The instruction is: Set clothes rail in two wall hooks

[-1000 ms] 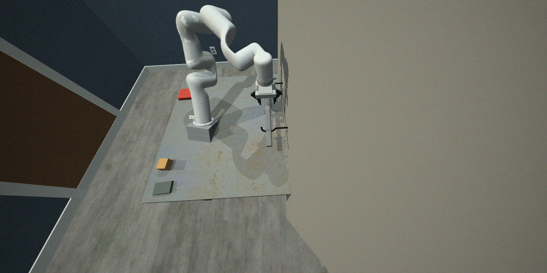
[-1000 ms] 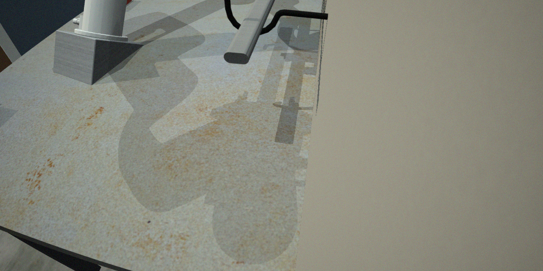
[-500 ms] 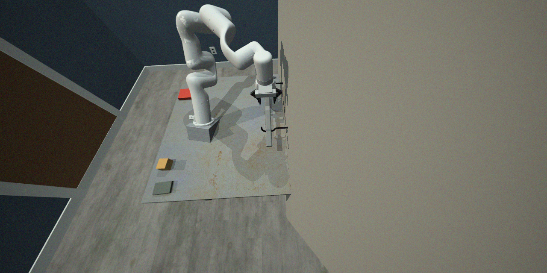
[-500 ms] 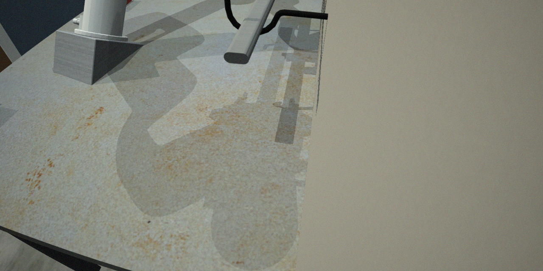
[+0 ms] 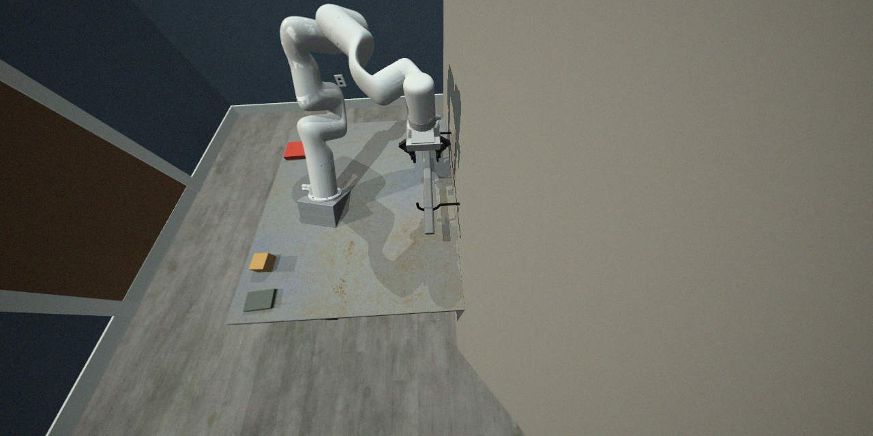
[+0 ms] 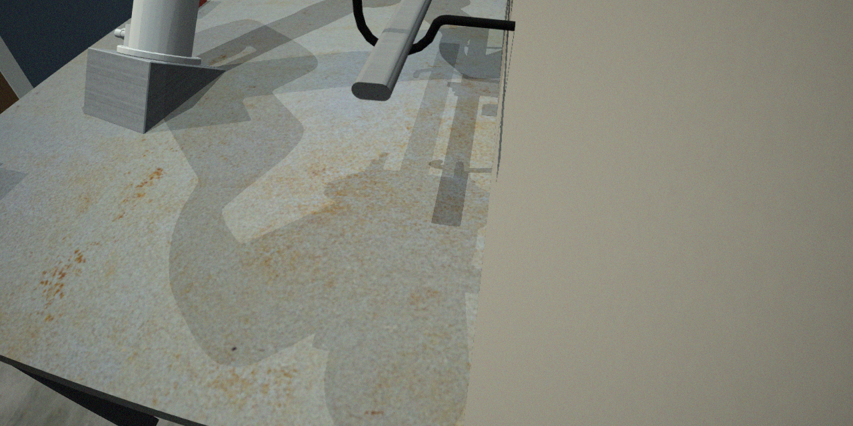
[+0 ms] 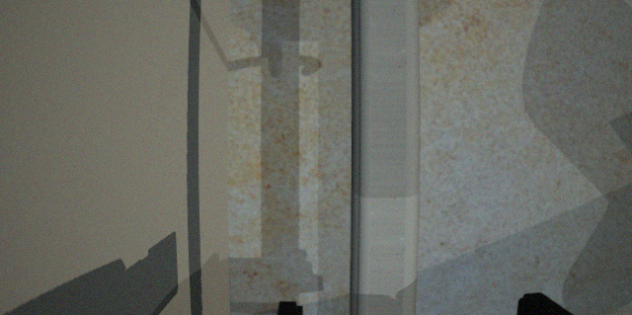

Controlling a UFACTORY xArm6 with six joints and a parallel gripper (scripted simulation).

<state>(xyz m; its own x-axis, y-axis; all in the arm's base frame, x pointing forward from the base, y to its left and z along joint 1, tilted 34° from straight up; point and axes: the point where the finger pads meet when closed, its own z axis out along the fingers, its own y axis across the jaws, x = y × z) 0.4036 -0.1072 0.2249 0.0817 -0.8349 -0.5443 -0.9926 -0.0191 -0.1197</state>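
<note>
The grey clothes rail (image 5: 429, 196) (image 6: 398, 32) (image 7: 387, 108) lies level alongside the beige wall (image 5: 640, 189), well above the table. It sits in the curve of the near black hook (image 5: 440, 205) (image 6: 471, 21). The far hook (image 5: 447, 132) shows only partly behind the gripper, so I cannot tell how the rail sits there. My gripper (image 5: 425, 155) (image 7: 414, 307) is open and empty. It hangs just above the rail's far part, with a fingertip on either side of the rail and clear of it in the wrist view.
The arm's base (image 5: 321, 208) (image 6: 140, 86) stands on the rusty metal table top (image 5: 366, 274) (image 6: 119, 232). A red block (image 5: 294, 150), an orange block (image 5: 262, 260) and a grey-green block (image 5: 260, 299) lie on the side of the table away from the wall.
</note>
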